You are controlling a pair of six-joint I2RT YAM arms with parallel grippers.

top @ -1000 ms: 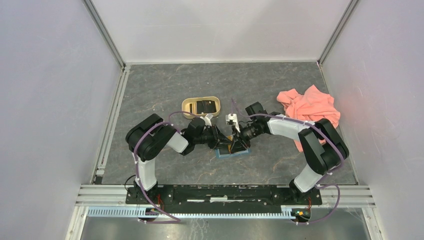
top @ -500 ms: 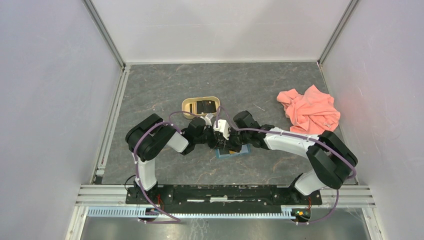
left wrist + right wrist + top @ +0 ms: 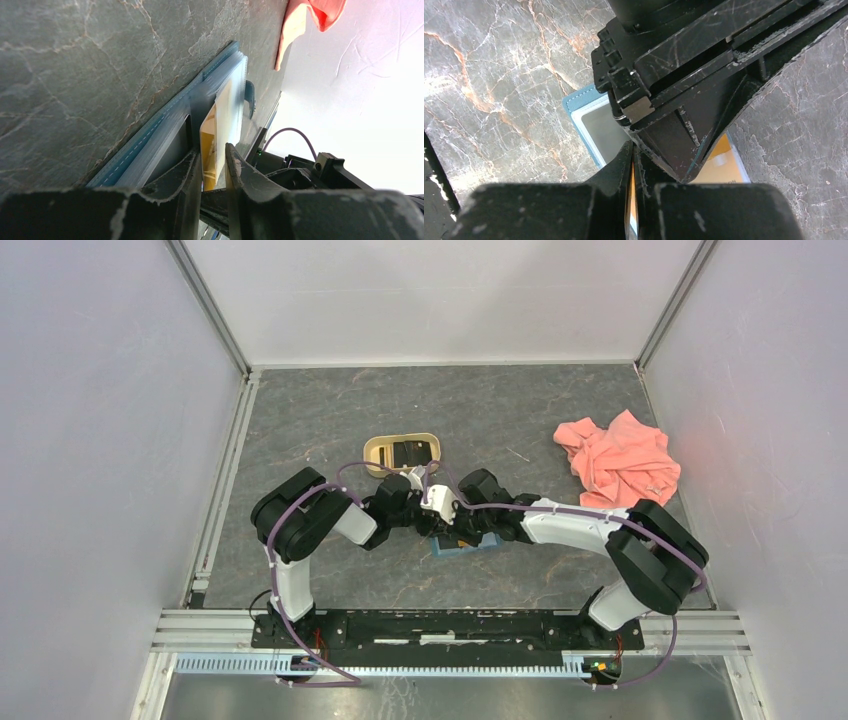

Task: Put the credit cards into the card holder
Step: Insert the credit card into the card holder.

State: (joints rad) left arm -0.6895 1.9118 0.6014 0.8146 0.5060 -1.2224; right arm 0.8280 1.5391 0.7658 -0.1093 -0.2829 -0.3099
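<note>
As the top camera has it, position: teal-blue folding card holder (image 3: 475,546) lies flat on the grey marbled surface (image 3: 330,410) between the arms. It is mostly hidden beneath the left claw (image 3: 432,528) and right claw (image 3: 455,533); long axis roughly left-right.
Other items: dark cards (image 3: 410,453) sit in a tan oval tray (image 3: 372,452) just beyond; crumpled pink cloth (image 3: 620,460) well apart, to the right.
Left wrist, card: yellow-gold plastic card (image 3: 215,135) stands on edge, long axis along the card holder's long edge. Its leading end points away from the lens into a clear sleeve.
Left wrist, left claw: jaws narrow, flanking the card; clamping or merely guiding, cannot tell.
Right wrist, right claw (image 3: 632,187): jaws nearly together, a thin yellow strip of card showing beyond, through the slit.
Right wrist, card holder (image 3: 596,125): partly hidden by the left claw's black body. A yellow face shows at right; same card or another, cannot tell.
Handling (judged): card light, stiff, slick, thin, so pinch its flat faces near the trailing short end. Card holder soft and light, likely to skate unless pinned.
</note>
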